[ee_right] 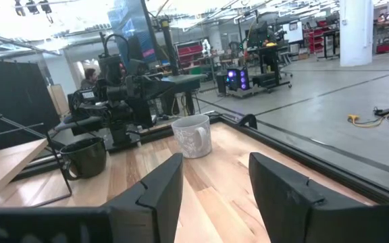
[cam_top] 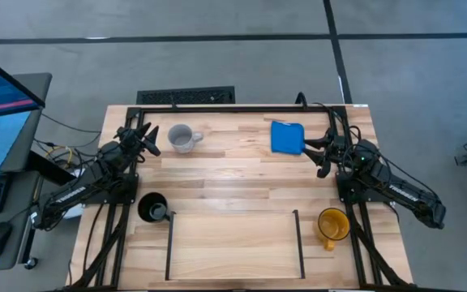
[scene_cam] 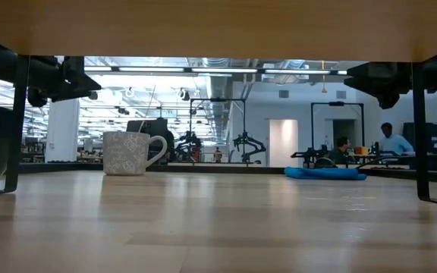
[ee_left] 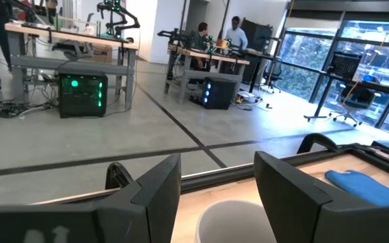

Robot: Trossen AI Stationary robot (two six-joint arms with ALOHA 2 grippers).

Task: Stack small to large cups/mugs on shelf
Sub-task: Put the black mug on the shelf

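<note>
The left hand (cam_top: pixel 151 139) hovers with its fingers partly open and nothing between them, just left of the pale grey-white mug (cam_top: pixel 182 138), which stands upright on the tabletop (cam_top: pixel 233 182) near its far edge, well behind the shelf (cam_top: pixel 233 243). The small black mug (cam_top: pixel 152 208) sits just outside the shelf's left upright bar (cam_top: pixel 169 246), near that bar's far end. The shelf itself, a light plank area between two thin black bars at the near edge, holds no mug. Behind the shelf and to its right lies the blue cloth (cam_top: pixel 286 137). The right hand (cam_top: pixel 321 154) hangs just right of the cloth, fingers apart and empty. The yellow-orange mug (cam_top: pixel 332 224) stands just outside the shelf's right upright bar (cam_top: pixel 298 242), its handle pointing toward the near edge.
</note>
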